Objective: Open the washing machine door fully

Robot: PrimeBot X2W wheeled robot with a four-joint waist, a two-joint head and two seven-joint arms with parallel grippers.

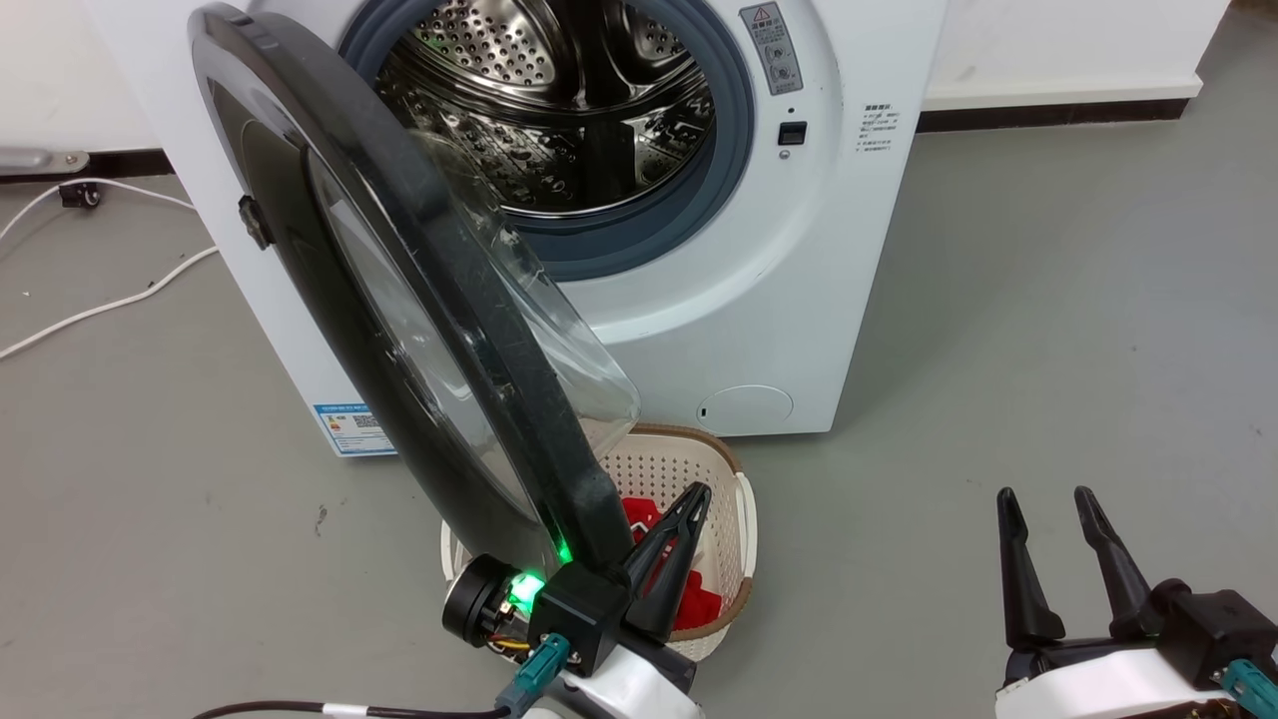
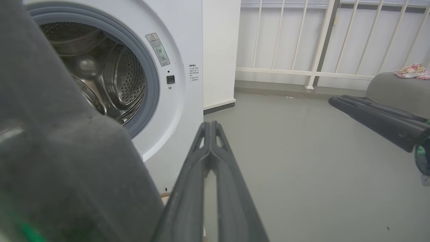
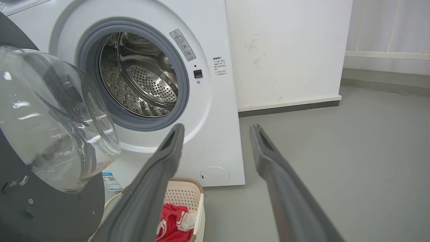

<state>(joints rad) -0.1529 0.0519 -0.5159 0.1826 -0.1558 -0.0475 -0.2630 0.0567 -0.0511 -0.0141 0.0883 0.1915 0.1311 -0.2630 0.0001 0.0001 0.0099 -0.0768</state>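
In the head view the machine (image 1: 749, 300) stands on the floor (image 1: 1048, 350), its door (image 1: 399, 300) swung out on the left hinge and the lower rim over a basket (image 1: 689, 469) holding red cloth (image 1: 699, 604). The left claw (image 1: 696, 499), fingers together, rises just beside that rim on its inner side; I cannot tell whether it touches. The right claw (image 1: 1045, 499) hangs apart, holding nothing, well to the right. In the left wrist view the closed left claw (image 2: 210, 126) sits beside the blurred door (image 2: 50, 151), with the drum (image 2: 111, 77) behind. In the right wrist view the spread right claw (image 3: 217, 129) faces the machine (image 3: 221, 40), with the door (image 3: 50, 117) at left and the basket (image 3: 188, 195) below.
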